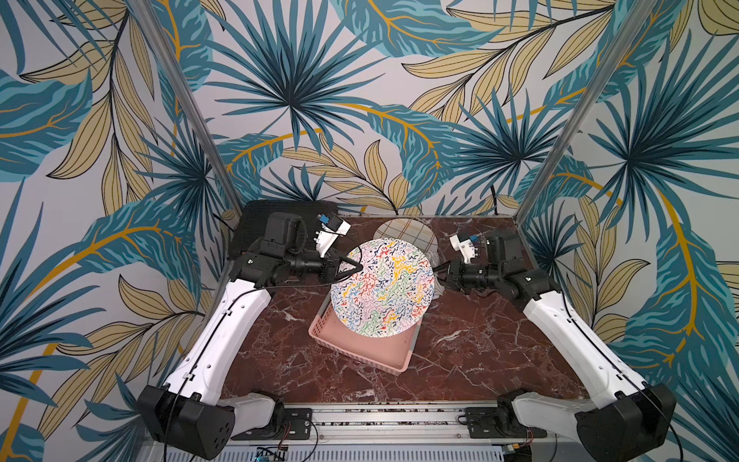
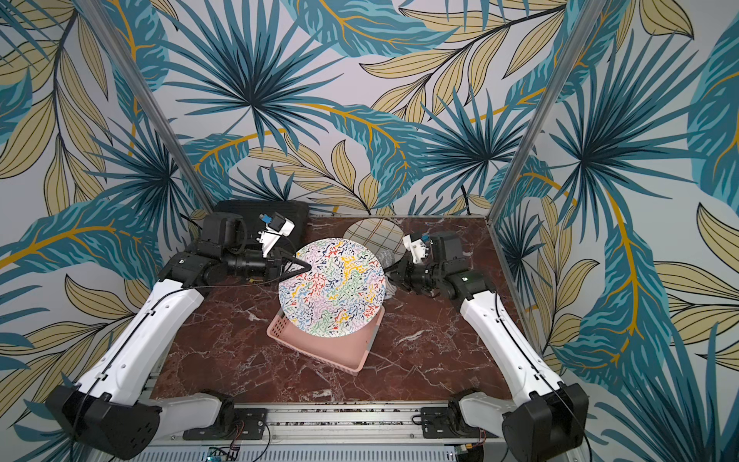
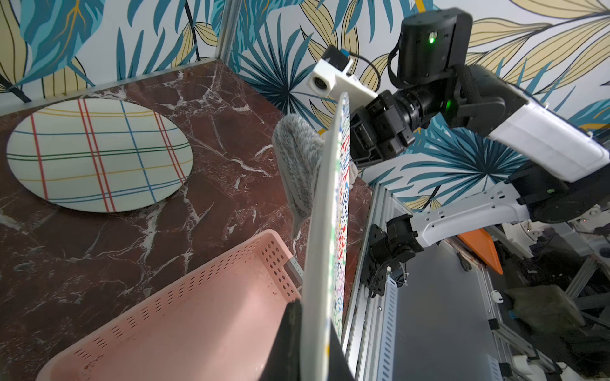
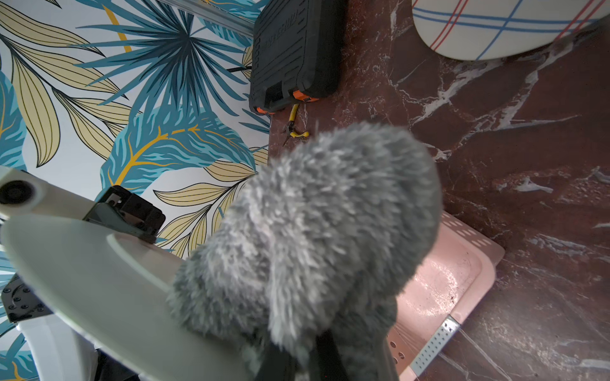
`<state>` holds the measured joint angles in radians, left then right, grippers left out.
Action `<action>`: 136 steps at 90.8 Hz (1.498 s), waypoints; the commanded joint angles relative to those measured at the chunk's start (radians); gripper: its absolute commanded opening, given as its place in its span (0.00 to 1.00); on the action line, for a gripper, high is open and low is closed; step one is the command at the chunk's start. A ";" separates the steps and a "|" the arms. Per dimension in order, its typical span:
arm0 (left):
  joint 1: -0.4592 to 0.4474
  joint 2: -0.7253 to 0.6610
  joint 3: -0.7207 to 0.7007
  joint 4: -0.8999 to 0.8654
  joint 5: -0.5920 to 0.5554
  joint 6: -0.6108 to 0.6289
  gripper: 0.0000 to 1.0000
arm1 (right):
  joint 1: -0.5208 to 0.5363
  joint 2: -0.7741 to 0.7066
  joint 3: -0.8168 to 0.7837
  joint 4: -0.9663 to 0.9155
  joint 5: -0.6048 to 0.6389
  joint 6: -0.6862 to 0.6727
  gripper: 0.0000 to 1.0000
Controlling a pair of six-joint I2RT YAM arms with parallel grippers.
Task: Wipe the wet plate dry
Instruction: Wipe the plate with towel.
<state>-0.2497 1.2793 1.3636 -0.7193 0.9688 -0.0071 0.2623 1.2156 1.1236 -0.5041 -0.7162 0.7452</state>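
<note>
Where your left gripper (image 1: 357, 267) meets the squiggle-patterned plate (image 1: 382, 288), its jaws are clamped on the rim, one on each face, as the left wrist view confirms. You are holding the plate clear of the counter (image 1: 480, 352), tilted, its patterned face turned up toward the overhead camera in both top views and its lower edge hanging over the pink perforated basket (image 1: 322, 320).

Your right gripper (image 1: 438, 272) stands at the rim opposite that grip. Its jaws are closed on a grey fluffy cloth (image 4: 330, 231). In the left wrist view the cloth (image 3: 297, 165) lies against the plain back of the plate, just inside the rim, and appears to touch it.

Other items noted:
- A plaid plate (image 1: 404, 230) lies flat on the counter behind the raised plate, near the back wall.
- A black tool case (image 4: 293, 49) sits at the back corner on the left arm's side.
- Yellow-handled pliers (image 4: 295, 128) lie on the counter just beside that case.

Whether any water is on the plate cannot be made out from these views.
</note>
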 commanded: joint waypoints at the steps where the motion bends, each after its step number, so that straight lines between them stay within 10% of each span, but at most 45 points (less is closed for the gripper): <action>1: 0.031 0.029 -0.001 0.194 -0.088 -0.119 0.00 | 0.026 -0.052 -0.039 0.032 -0.088 0.016 0.00; 59: 0.081 0.092 -0.100 0.510 0.073 -0.503 0.00 | 0.060 -0.172 -0.254 0.341 0.049 0.011 0.00; 136: 0.081 0.139 -0.118 0.532 0.014 -0.585 0.00 | 0.564 -0.288 -0.368 0.516 0.841 -0.167 0.00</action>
<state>-0.1642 1.4086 1.2629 -0.2192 1.0096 -0.6220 0.7601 0.9344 0.7486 -0.1577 0.0071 0.6403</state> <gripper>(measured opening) 0.089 0.076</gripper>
